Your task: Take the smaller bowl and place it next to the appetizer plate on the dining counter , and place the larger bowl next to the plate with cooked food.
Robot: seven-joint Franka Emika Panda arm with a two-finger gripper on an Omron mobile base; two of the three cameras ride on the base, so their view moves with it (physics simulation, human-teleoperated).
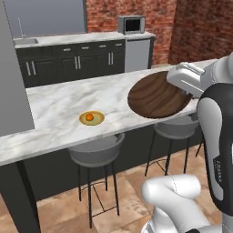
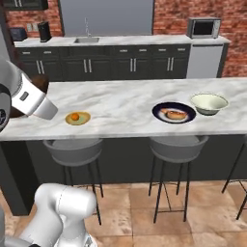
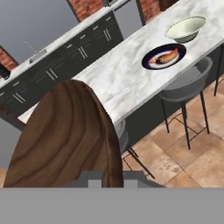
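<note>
On the left of the marble dining counter (image 2: 125, 111), the appetizer plate (image 1: 91, 118) sits alone. The gripper (image 1: 184, 91) grips the wooden smaller bowl (image 1: 157, 96) by its rim, tilted, above the near edge. Lowered too close, it could knock that plate; rightward, the larger bowl (image 2: 208, 103) already flanks the plate with cooked food (image 2: 173, 113).

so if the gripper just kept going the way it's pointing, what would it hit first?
Likely the dining counter, bare marble left of the plate with cooked food; the smaller bowl it holds would touch first. Depth is unclear.

smaller bowl (image 1: 157, 94) held tilted, larger bowl (image 2: 208, 103) beside plate with cooked food (image 2: 174, 113)
</note>
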